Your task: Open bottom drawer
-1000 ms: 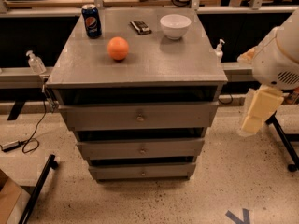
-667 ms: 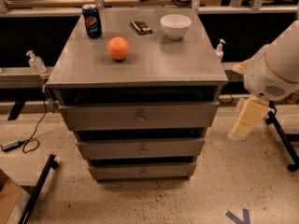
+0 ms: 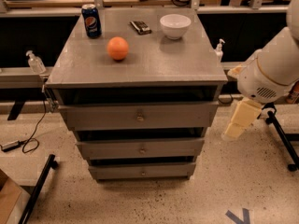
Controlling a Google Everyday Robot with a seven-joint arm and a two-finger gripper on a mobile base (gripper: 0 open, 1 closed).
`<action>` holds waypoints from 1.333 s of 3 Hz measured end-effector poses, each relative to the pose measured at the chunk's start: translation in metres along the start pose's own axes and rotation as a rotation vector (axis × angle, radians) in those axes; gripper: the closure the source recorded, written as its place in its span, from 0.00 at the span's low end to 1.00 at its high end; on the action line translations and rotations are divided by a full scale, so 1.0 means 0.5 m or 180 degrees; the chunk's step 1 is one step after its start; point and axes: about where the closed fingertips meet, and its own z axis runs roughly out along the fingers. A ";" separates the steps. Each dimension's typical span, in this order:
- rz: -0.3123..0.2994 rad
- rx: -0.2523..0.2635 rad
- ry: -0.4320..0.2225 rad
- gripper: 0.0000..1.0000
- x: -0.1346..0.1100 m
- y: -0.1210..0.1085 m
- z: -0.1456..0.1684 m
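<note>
The grey cabinet (image 3: 140, 64) has three drawer fronts. The bottom drawer (image 3: 141, 171) is the narrowest and lowest panel, with a small round knob (image 3: 143, 173); it looks closed. My gripper (image 3: 235, 129) hangs from the white arm (image 3: 271, 73) at the right of the cabinet, level with the top drawer. It points down and left, apart from the cabinet and above and to the right of the bottom drawer.
On the cabinet top stand a Pepsi can (image 3: 91, 20), an orange (image 3: 117, 48), a white bowl (image 3: 175, 25) and a small dark object (image 3: 140, 27). A black stand leg (image 3: 39, 188) lies at the lower left, another (image 3: 282, 139) at the right. A cable (image 3: 28, 143) lies on the floor.
My arm and gripper have moved left toward the cabinet's right side and a little lower. The drawers and tabletop objects have not moved.
</note>
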 end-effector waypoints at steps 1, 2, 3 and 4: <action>0.0077 -0.0070 -0.0206 0.00 -0.005 0.019 0.090; 0.0074 0.0000 -0.0274 0.00 -0.007 0.019 0.156; 0.0169 -0.0224 -0.0346 0.00 -0.009 0.038 0.239; 0.0178 -0.0236 -0.0371 0.00 -0.009 0.043 0.245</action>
